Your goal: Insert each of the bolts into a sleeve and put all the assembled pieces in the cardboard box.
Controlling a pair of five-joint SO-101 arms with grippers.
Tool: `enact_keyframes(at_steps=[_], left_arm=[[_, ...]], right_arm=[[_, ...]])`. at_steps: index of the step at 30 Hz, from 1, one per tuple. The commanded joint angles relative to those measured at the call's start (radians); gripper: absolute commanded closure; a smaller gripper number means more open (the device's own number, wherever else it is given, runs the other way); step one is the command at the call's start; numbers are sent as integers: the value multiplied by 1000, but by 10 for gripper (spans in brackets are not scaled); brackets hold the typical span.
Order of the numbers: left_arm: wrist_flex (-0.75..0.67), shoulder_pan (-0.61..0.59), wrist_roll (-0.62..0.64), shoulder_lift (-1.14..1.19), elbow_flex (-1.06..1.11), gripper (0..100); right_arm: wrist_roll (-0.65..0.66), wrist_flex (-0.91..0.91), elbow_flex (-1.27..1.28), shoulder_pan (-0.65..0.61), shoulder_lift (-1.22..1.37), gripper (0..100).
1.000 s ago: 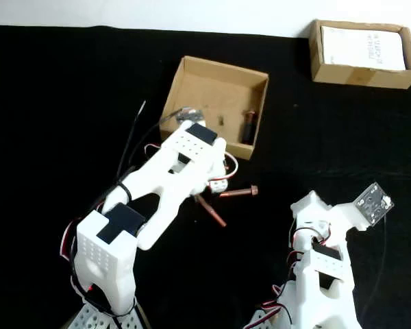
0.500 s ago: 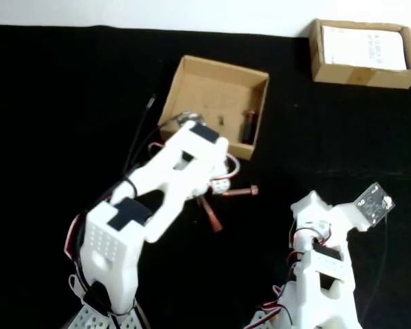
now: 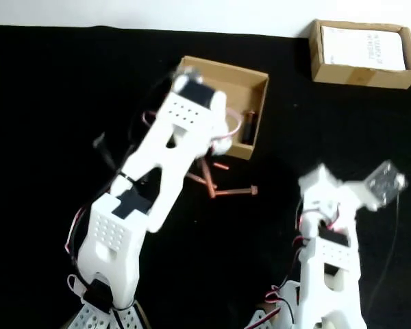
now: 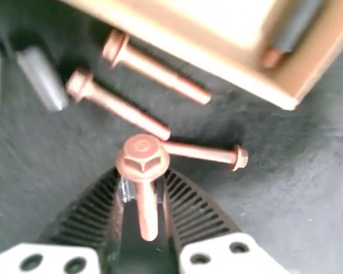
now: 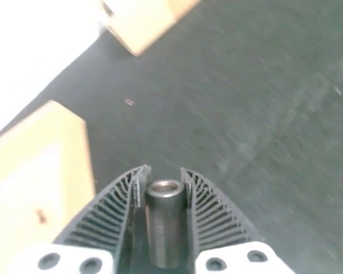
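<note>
Two loads held, left pincer [image 4: 143, 174] clamped on bolt [image 4: 143, 194], right pincer [image 5: 164, 172] clamped on sleeve [image 5: 164, 225]

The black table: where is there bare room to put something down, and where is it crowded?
Bare: the table left of the left arm, and the stretch between the cardboard box and the second box. Crowded: in front of the cardboard box, where loose bolts lie beside the left arm.
</note>
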Motion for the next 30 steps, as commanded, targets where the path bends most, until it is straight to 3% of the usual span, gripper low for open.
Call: enact_keyframes(at_steps=[1,5,10,18,23,30], left_arm=[[26,-12,-77,-117,-79,992],[26,5,-215,-311,-21,992],[25,12,-348,-587,189,992],[8,15,-457,-1004,743,992],[-288,8,-457,-1164,1038,992],[-793,15,-457,-1288,1296,992]], right_arm=[[8,122,-108,-85,-102,991],[89,401,-200,-271,-292,991],[203,607,-214,-484,-588,991],[411,797,2,-591,-977,991],[491,750,133,-591,-1052,991],[494,498,242,-604,-1040,991]])
